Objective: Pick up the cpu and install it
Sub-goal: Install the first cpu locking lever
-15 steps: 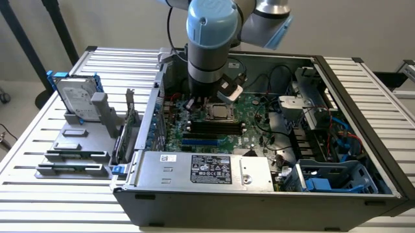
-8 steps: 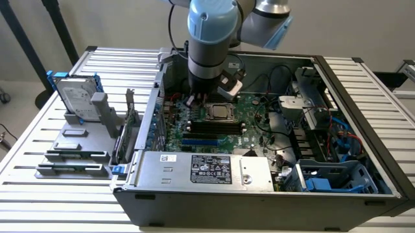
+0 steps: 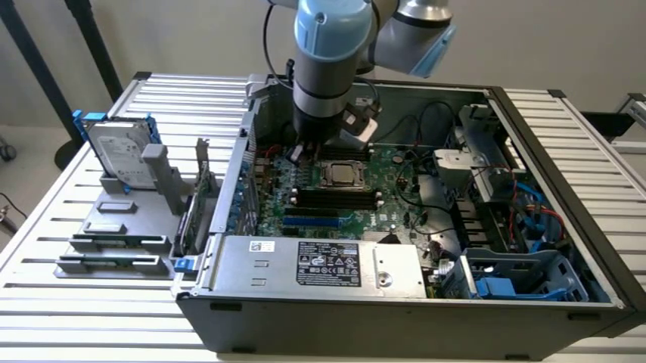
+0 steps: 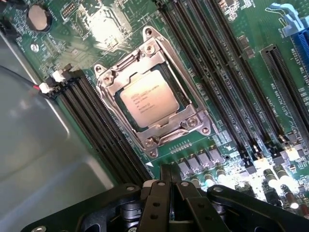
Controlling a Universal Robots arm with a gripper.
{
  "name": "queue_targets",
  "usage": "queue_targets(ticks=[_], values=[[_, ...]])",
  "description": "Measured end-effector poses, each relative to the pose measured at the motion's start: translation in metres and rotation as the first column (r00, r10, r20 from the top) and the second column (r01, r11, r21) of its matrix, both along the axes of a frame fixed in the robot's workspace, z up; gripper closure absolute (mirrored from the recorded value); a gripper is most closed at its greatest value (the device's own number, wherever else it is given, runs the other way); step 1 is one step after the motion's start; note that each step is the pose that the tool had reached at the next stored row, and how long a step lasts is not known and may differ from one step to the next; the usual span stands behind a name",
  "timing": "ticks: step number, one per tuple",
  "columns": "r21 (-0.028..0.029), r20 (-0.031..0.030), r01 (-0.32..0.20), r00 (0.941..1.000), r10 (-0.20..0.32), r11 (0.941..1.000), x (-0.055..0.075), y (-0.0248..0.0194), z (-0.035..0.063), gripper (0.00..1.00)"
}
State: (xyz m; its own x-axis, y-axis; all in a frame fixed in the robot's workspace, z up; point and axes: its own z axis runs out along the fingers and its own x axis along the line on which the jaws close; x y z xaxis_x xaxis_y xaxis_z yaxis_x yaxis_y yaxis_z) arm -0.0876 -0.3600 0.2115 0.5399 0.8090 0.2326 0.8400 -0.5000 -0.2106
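The cpu [image 4: 149, 99] lies flat in its socket on the green motherboard [image 4: 231, 121], its silver top with faint print facing up and the metal socket frame [image 4: 190, 121] around it. In the exterior view the cpu [image 3: 341, 174] shows in the middle of the open computer case. My gripper [image 4: 170, 170] is shut with its two dark fingers pressed together and nothing between them. It hovers above the board just beside the socket, apart from the chip. In the exterior view the gripper [image 3: 311, 153] hangs under the arm, just left of the socket.
Black memory slots [image 4: 104, 130] run on both sides of the socket. A hard drive in a blue frame [image 3: 119, 155] stands on a grey holder [image 3: 106, 242] at the exterior view's left. The power supply [image 3: 323, 265] fills the case front; cables and drive bays [image 3: 504, 204] crowd the right.
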Motion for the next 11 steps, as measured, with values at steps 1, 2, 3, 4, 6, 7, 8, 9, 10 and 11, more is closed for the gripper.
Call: queue_targets(ticks=[1, 2, 3, 4, 6, 7, 8, 9, 10, 11], values=[[-0.0023, 0.0, -0.005, 1.0, 0.005, 1.0, 0.0, 0.0005, 0.0004, 0.89], [-0.0049, 0.0004, -0.011, 0.9999, 0.011, 0.9999, 0.0, 0.0009, 0.0009, 0.89], [-0.0076, 0.0012, -0.016, 0.9999, 0.016, 0.9998, 0.0, 0.0011, 0.0014, 0.89], [-0.0101, 0.0023, -0.022, 0.9997, 0.022, 0.9997, 0.0, 0.0013, 0.0019, 0.89], [-0.0158, 0.0067, -0.037, 0.9993, 0.038, 0.9992, 0.0, 0.0016, 0.0031, 0.89], [-0.0187, 0.0098, -0.048, 0.9988, 0.048, 0.9987, 0.0, 0.0018, 0.0038, 0.89], [-0.0207, 0.0119, -0.055, 0.9984, 0.055, 0.9983, 0.0, 0.0018, 0.0042, 0.89], [-0.0225, 0.0144, -0.063, 0.9979, 0.063, 0.9978, 0.0, 0.0018, 0.0045, 0.89], [-0.0247, 0.0166, -0.072, 0.9973, 0.072, 0.9971, 0.0, 0.0019, 0.0048, 0.89], [-0.0273, 0.0187, -0.081, 0.9965, 0.081, 0.9964, 0.0, 0.0019, 0.0052, 0.89]])
